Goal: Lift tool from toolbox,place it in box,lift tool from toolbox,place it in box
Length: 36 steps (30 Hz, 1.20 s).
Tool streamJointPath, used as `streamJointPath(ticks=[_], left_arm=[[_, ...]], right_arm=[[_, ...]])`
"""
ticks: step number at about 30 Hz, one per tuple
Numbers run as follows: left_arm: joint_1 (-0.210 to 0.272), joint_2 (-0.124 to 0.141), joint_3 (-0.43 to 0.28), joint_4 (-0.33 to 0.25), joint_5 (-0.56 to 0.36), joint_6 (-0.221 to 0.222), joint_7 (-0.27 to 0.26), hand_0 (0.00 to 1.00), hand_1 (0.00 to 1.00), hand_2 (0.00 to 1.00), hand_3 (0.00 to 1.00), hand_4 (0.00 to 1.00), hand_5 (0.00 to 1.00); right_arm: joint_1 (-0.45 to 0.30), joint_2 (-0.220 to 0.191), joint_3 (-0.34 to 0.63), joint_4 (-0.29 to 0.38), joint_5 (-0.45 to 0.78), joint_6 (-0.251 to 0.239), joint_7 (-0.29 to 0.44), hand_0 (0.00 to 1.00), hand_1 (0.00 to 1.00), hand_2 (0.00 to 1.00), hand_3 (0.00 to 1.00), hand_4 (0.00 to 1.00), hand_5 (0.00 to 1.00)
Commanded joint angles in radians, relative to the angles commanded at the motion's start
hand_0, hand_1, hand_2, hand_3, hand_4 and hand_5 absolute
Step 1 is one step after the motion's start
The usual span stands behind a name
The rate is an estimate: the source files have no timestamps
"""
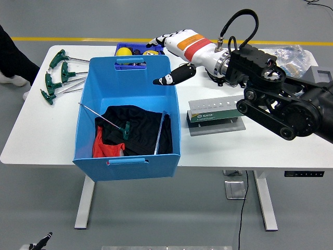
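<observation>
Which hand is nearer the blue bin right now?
Right. The right hand hangs open above the blue bin's far right corner, its thumb over the rim. The left hand is only just in view, at the bottom left.

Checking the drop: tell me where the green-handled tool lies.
Inside the blue box, left of centre, the green-handled tool rests on the dark cloth.

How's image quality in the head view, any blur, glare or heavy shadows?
Head view: lighting is even and diffuse, with only soft shadows inside the blue bin and under the white table; no strong glare. The right hand looks slightly soft at the fingers; the T-handle wrench on the dark cloth is sharp.
</observation>
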Motion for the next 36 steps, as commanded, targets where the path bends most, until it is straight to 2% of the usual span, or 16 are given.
streamJointPath(ticks=[1, 4, 6, 7, 8, 10, 15, 18, 19, 24, 27, 33, 36], left_arm=[[0.0, 0.0, 0.001, 0.0, -0.001, 0.0, 0.0, 0.721, 0.768, 0.778, 0.76, 0.774, 0.763], [-0.001, -0.001, 0.004, 0.0, -0.008, 0.0, -0.001, 0.721, 0.768, 0.778, 0.76, 0.774, 0.763], [-0.001, -0.001, 0.001, 0.0, -0.005, -0.001, -0.002, 0.721, 0.768, 0.778, 0.76, 0.774, 0.763], [0.001, -0.003, -0.005, 0.0, -0.002, 0.0, -0.002, 0.722, 0.769, 0.776, 0.76, 0.774, 0.764], [0.001, -0.004, -0.009, 0.0, 0.001, 0.0, -0.002, 0.722, 0.769, 0.776, 0.76, 0.774, 0.764], [0.002, -0.007, -0.003, 0.0, -0.006, 0.0, -0.005, 0.722, 0.769, 0.776, 0.76, 0.774, 0.764], [0.001, -0.014, 0.047, 0.0, -0.044, -0.003, -0.015, 0.722, 0.764, 0.776, 0.761, 0.773, 0.764], [0.0, -0.018, 0.048, 0.0, -0.041, -0.002, -0.014, 0.722, 0.764, 0.776, 0.761, 0.773, 0.764], [0.0, -0.02, 0.039, 0.0, -0.028, -0.002, -0.011, 0.72, 0.765, 0.777, 0.764, 0.772, 0.771], [0.002, -0.022, -0.003, 0.0, 0.032, -0.003, -0.001, 0.72, 0.765, 0.777, 0.764, 0.772, 0.771], [0.007, -0.021, -0.002, 0.0, 0.03, -0.002, 0.0, 0.719, 0.764, 0.779, 0.765, 0.771, 0.771], [0.016, -0.014, 0.053, 0.0, -0.005, -0.008, 0.003, 0.719, 0.759, 0.778, 0.766, 0.77, 0.771], [0.018, -0.012, 0.049, 0.0, 0.012, -0.012, 0.009, 0.719, 0.759, 0.778, 0.766, 0.77, 0.771]], right_arm=[[-0.008, -0.012, 0.02, 0.011, 0.039, -0.001, 0.008, 0.782, 0.787, 0.87, 0.882, 0.976, 0.618], [-0.046, -0.061, 0.09, 0.058, 0.169, 0.015, 0.048, 0.782, 0.787, 0.87, 0.882, 0.976, 0.618], [-0.068, -0.08, 0.122, 0.081, 0.253, 0.025, 0.065, 0.782, 0.787, 0.87, 0.882, 0.976, 0.618], [-0.093, -0.093, 0.154, 0.106, 0.299, 0.031, 0.077, 0.784, 0.798, 0.861, 0.891, 0.998, 0.719], [-0.111, -0.099, 0.176, 0.123, 0.338, 0.033, 0.084, 0.784, 0.798, 0.861, 0.891, 0.998, 0.719], [-0.148, -0.103, 0.224, 0.161, 0.422, 0.042, 0.081, 0.784, 0.798, 0.861, 0.891, 0.998, 0.719], [-0.278, -0.085, 0.394, 0.275, 0.631, 0.079, 0.051, 0.775, 0.789, 0.845, 0.867, 0.998, 0.698], [-0.346, -0.098, 0.478, 0.321, 0.76, 0.091, 0.061, 0.775, 0.789, 0.845, 0.867, 0.998, 0.698], [-0.37, -0.107, 0.505, 0.336, 0.806, 0.095, 0.068, 0.815, 0.809, 0.849, 0.873, 0.998, 0.998], [-0.474, -0.16, 0.613, 0.394, 1.014, 0.09, 0.105, 0.815, 0.809, 0.849, 0.873, 0.998, 0.998], [-0.547, -0.199, 0.665, 0.423, 1.132, 0.076, 0.124, 0.839, 0.816, 0.853, 0.891, 0.998, 0.998], [-0.73, -0.276, 0.726, 0.473, 1.144, 0.076, 0.126, 0.851, 0.823, 0.855, 0.902, 0.998, 0.998], [-0.812, -0.293, 0.757, 0.498, 1.145, 0.095, 0.129, 0.851, 0.823, 0.855, 0.902, 0.998, 0.998]])
